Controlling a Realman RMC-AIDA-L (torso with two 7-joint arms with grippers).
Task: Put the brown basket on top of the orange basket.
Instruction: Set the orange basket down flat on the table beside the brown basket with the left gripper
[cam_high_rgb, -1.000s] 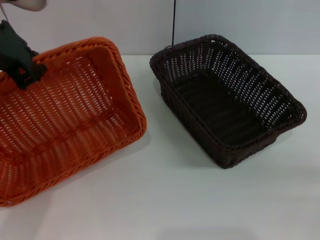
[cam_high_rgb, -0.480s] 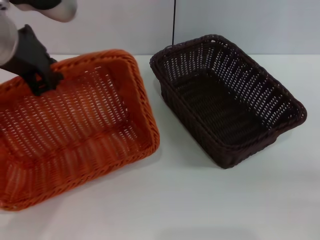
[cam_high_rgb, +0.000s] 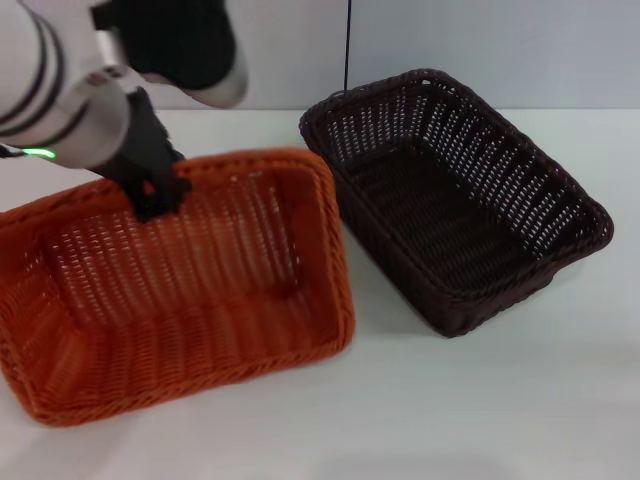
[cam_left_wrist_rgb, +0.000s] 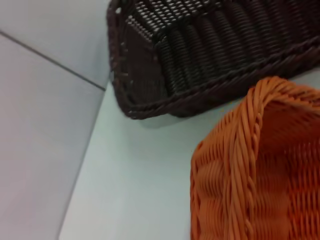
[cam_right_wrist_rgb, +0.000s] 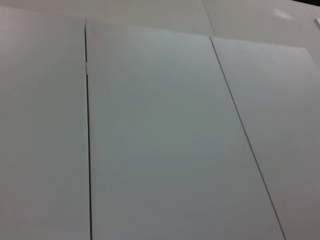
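Observation:
The orange basket (cam_high_rgb: 190, 290) is at the left of the head view, tilted, with its far rim raised. My left gripper (cam_high_rgb: 157, 195) is shut on that far rim and holds the basket. The brown basket (cam_high_rgb: 450, 195) stands on the white table to the right, a small gap from the orange one. The left wrist view shows the orange basket's rim (cam_left_wrist_rgb: 250, 165) close up and a corner of the brown basket (cam_left_wrist_rgb: 200, 55) beyond it. My right gripper is out of view.
The white table (cam_high_rgb: 480, 400) stretches in front of and to the right of the baskets. A pale wall (cam_high_rgb: 500, 50) with a thin dark seam stands behind. The right wrist view shows only pale panels (cam_right_wrist_rgb: 160, 130).
My left gripper has carried the orange basket to the right, toward the brown basket, and the arm has come further into view. The brown basket has not moved.

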